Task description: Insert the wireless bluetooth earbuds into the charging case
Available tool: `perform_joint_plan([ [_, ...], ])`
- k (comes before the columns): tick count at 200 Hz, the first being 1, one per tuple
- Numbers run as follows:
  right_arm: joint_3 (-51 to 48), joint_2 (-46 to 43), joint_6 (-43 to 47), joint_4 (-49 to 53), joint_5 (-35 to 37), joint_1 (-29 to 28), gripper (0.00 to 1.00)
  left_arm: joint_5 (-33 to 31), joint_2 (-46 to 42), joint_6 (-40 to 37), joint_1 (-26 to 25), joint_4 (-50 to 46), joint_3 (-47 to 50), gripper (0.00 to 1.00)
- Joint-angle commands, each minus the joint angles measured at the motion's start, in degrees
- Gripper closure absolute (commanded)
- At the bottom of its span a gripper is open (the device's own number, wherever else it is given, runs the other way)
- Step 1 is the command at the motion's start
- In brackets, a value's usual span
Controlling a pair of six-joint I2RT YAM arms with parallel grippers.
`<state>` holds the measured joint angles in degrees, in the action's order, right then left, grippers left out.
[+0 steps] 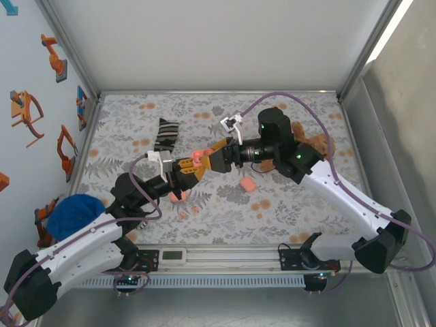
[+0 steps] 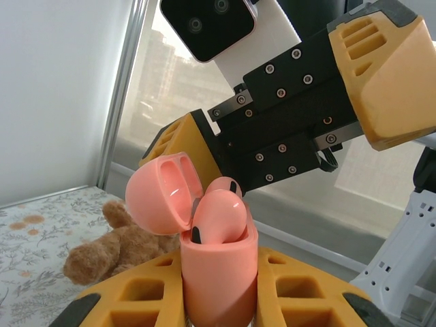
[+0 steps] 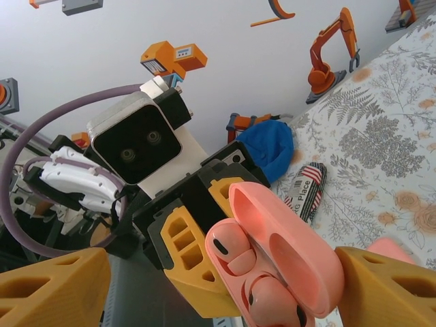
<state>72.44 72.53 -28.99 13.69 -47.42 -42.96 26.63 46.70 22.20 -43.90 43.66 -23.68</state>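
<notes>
While aloft: one case, two earbuds.

A flowery cloth covers the table. On it lie a striped sock, a brown teddy bear, a pink case and tiny pink earbuds.

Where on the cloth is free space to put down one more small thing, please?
Free: the far strip behind the sock and teddy bear; the near-right patch between the loose pink case and the right arm. Crowded: the middle, under the held case.
</notes>
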Motion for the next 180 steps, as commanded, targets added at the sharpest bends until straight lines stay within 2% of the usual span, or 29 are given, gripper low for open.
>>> perform_joint_plan([
  [1, 1.7, -0.7, 1.2, 0.3, -1.8, -0.5, 0.19, -0.1, -0.2, -0.7, -0.3, 1.0, -1.7, 1.0],
  [141, 0.9, -5.2, 5.3, 1.5, -1.3, -0.4, 0.2, -1.9, -1.2, -0.8, -0.3, -0.1, -0.5, 1.0],
  [180, 2.3, -5.7, 11.2, 8.0, 4.0, -0.5, 0.2, -1.4, -1.5, -0.7, -0.3, -0.1, -0.7, 1.0],
])
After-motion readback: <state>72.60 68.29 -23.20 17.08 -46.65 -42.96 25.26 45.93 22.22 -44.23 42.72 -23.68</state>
